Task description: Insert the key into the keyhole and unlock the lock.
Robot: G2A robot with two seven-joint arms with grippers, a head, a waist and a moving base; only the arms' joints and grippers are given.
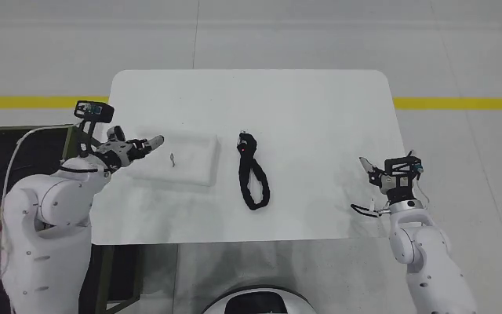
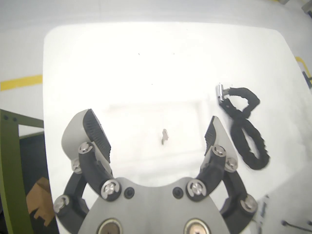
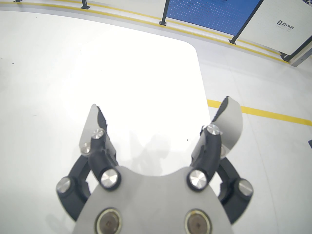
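On the white desk (image 1: 314,102) a flat white tray (image 1: 196,161) lies at the left, and the black cable lock (image 1: 255,184) is just beside it. The left gripper (image 1: 153,144) is at the tray's edge and the right gripper (image 1: 359,186) at the desk's right edge, both with jaws apart. The small key (image 1: 172,160) lies on the tray.

The top view looks straight down from above the arms, far enough off to hold the whole white table (image 1: 314,102) mid-frame, with grey floor and a yellow line (image 1: 47,101) across the upper part. The left wrist view sits close behind the left gripper (image 2: 151,118) and faces forward and down across the table. It shares the key (image 2: 165,136), the tray (image 1: 196,169) and the black cable lock (image 2: 246,127) with the top view. The right wrist view sits close behind the right gripper (image 3: 160,103), looking past a table corner toward blue fence panels (image 3: 207,3).
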